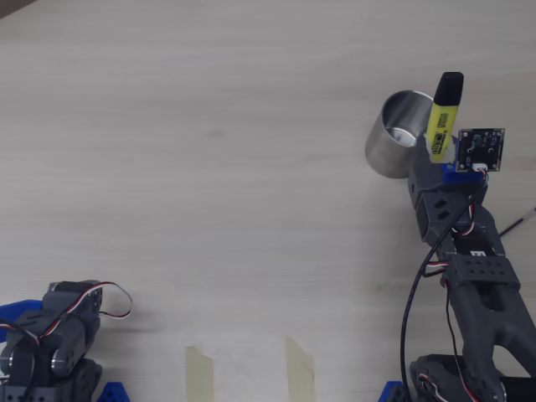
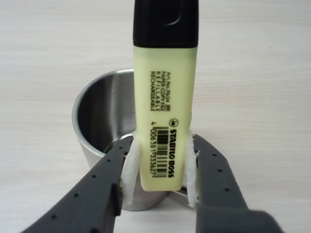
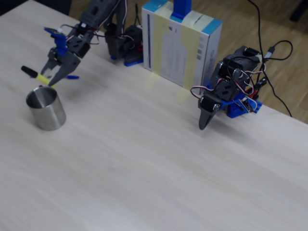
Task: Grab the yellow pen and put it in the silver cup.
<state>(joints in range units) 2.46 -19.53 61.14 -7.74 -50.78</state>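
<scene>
My gripper [image 2: 160, 179] is shut on the yellow pen [image 2: 165, 111], pinching its lower end between white-padded dark fingers [image 2: 97, 194]. The pen's black cap points away from me. Right under it stands the silver cup [image 2: 104, 121], open side up, its mouth just beyond the jaws. From overhead the yellow pen [image 1: 442, 121] slants over the right rim of the silver cup [image 1: 394, 138], with the gripper [image 1: 440, 155] beside that rim. In the fixed view the gripper [image 3: 52, 79] holds the pen [image 3: 37, 76] tilted just above the cup [image 3: 45, 109].
A second, idle arm [image 3: 231, 94] rests on the table at the right of the fixed view, seen bottom left overhead [image 1: 50, 343]. A white box [image 3: 180, 43] stands at the back. Two tape strips [image 1: 201, 373] lie near the front edge overhead.
</scene>
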